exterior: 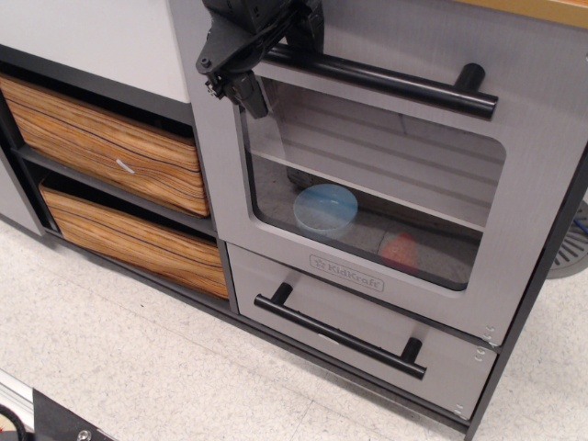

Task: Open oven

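Speckled pale floor (pixel 138 367) below a toy kitchen. Grey brushed-metal oven (pixel 367 184) at centre-right: rounded clear window, long black bar handle (pixel 395 83), door looks shut. Black gripper (pixel 266 46) straddles the handle's left end; its top cropped, finger spacing unclear.

The oven (pixel 386 184) fills the centre and right of the frame, its windowed door closed or nearly so. A black gripper (pixel 276 57) sits at the top centre, at the left end of the handle (pixel 386 81), one finger (pixel 246 92) hanging below the bar and one above it. Behind the window lie a blue bowl (pixel 325 208) and an orange item (pixel 401 248). Below is a drawer (pixel 354 335). Two wood-grain bins (pixel 110 147) stack at the left.
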`<state>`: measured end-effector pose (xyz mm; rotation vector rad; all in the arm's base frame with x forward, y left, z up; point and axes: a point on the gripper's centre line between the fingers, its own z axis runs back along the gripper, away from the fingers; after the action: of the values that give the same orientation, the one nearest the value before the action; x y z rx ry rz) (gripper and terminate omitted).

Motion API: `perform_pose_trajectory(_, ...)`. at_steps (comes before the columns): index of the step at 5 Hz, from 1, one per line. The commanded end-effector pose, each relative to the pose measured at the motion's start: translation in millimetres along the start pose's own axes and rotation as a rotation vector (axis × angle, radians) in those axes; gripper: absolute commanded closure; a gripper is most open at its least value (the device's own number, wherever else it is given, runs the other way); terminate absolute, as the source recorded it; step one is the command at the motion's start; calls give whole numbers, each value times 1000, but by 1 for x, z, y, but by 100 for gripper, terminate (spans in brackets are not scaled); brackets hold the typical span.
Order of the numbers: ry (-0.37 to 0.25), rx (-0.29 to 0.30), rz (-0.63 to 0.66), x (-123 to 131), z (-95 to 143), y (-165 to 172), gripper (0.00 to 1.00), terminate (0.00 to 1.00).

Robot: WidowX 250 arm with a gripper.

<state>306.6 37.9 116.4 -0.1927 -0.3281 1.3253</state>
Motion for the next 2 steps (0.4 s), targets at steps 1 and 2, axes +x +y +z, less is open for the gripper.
perform_pose_trajectory(1, 62, -3, -366, -3, 34, 34, 0, 0)
perform_pose_trajectory(2, 44, -50, -594, 6, 60, 31, 0, 0)
